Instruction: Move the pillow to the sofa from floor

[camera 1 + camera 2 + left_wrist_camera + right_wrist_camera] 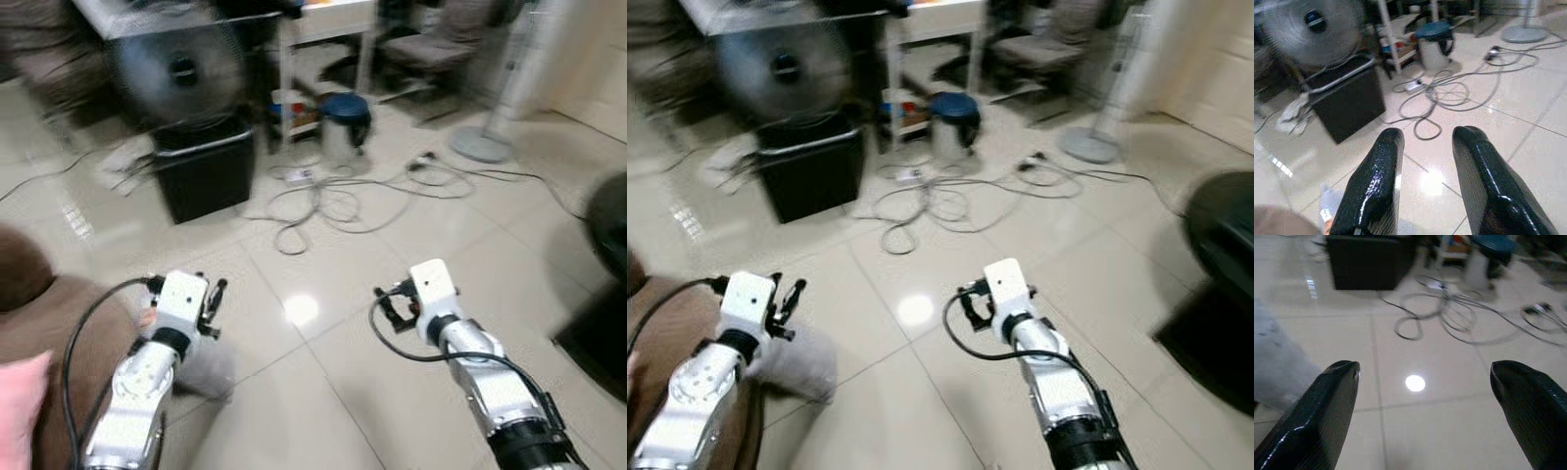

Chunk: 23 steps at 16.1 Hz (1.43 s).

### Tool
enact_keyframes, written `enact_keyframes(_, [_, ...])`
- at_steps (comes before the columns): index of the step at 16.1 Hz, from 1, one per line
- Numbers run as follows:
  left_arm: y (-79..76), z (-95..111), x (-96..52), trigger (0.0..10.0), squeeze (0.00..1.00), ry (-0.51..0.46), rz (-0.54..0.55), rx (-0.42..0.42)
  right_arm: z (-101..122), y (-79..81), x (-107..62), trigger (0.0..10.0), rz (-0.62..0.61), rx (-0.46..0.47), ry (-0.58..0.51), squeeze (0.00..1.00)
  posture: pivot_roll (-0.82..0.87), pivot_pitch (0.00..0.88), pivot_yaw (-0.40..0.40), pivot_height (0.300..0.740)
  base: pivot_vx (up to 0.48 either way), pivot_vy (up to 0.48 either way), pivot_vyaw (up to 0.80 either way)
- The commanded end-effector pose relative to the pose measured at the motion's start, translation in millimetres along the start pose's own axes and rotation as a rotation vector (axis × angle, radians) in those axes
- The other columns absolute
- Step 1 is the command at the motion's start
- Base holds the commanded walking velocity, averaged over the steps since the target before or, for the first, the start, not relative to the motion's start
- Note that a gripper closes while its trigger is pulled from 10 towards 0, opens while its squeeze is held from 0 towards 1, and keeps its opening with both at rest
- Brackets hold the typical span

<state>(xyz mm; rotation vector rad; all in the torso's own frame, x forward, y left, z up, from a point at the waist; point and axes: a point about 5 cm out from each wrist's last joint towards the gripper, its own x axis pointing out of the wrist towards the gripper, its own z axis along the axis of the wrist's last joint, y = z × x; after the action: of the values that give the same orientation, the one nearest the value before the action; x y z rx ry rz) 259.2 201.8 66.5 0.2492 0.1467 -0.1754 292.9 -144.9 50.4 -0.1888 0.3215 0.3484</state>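
Observation:
A pale grey, soft pillow-like thing (208,367) lies on the tiled floor beside the brown sofa (59,323) at the lower left; blur hides its shape. A pink cushion (20,401) rests on the sofa at the frame's corner. My left gripper (211,299) hovers just above the grey thing, its fingers (1378,176) apart with only floor between them. My right gripper (390,308) hangs over bare tiles to the right, wide open and holding nothing; the grey thing (1273,367) lies off to its side.
Ahead stand a black bin (204,171), a round fan (181,69) and a white pot with a blue lid (345,122). Loose cables (333,201) sprawl over the floor. A pedestal fan base (482,145) is at the back right, dark furniture (607,294) at the right edge.

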Motion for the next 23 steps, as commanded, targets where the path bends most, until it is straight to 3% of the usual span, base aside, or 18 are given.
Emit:
enact_keyframes(1, [2.8,8.6,0.9,10.0,0.00,-0.039,0.019,-0.006,2.8,-1.5,0.5,10.0,0.007,-0.019,-0.013,0.00,0.13,0.000,-0.036,0.740,0.330,0.000,0.00])
enact_keyframes(7, [3.4,11.7,-1.0,10.0,0.00,-0.052,0.029,-0.013,5.0,-0.4,1.2,10.0,0.036,-0.023,-0.027,0.00,0.14,0.000,-0.047,0.740,0.346,0.000,0.64])
enact_keyframes(16, [1.1,15.4,6.0,10.0,0.00,-0.051,0.004,0.002,2.7,0.7,1.2,10.0,0.055,-0.041,-0.019,0.00,0.12,0.000,-0.022,0.740,0.347,0.000,0.00])
enact_keyframes(23, [2.0,15.5,6.7,10.0,0.00,-0.054,0.009,0.005,0.0,1.0,1.6,10.0,0.074,-0.051,-0.019,0.00,0.11,0.000,-0.023,0.740,0.348,0.000,0.79])
